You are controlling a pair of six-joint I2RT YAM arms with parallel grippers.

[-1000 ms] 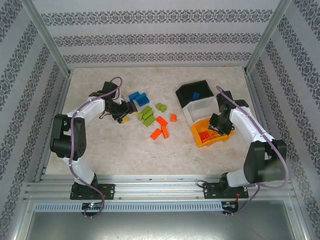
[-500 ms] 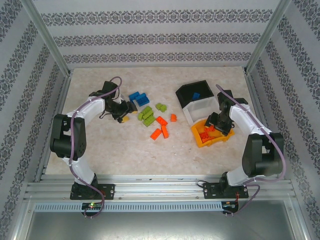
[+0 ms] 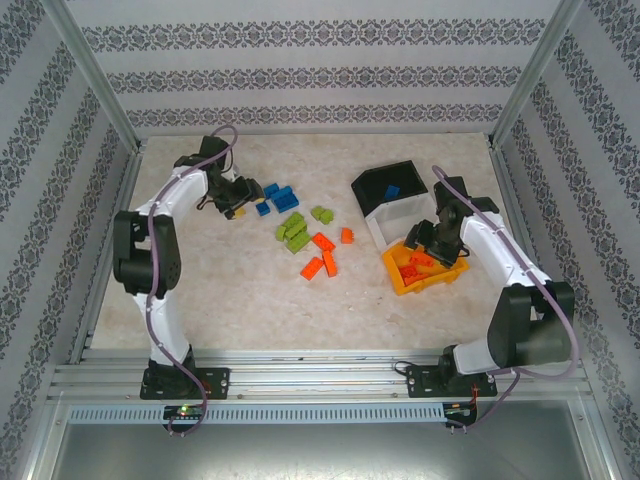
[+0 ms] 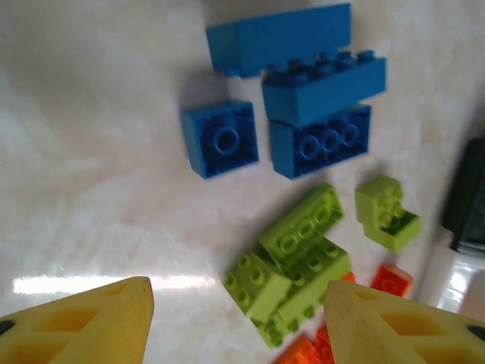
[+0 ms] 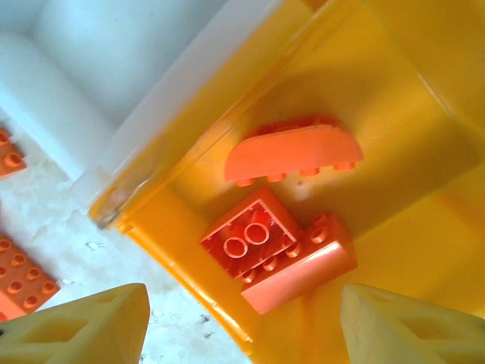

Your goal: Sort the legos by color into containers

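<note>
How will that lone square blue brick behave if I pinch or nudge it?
The square blue brick looks like rigid moulded plastic, so probably no flex. It lies flat, hollow underside up, so rolling or tipping seems unlikely. On the smooth, shiny table it may skid when nudged.

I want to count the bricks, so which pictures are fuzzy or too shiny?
Left wrist view: the yellow plastic fingertips are blurry, and a white glare streak lies on the marbled table; right wrist view: the white plastic bin is washed out, the orange studded bricks sharp; top view: even light.
</note>
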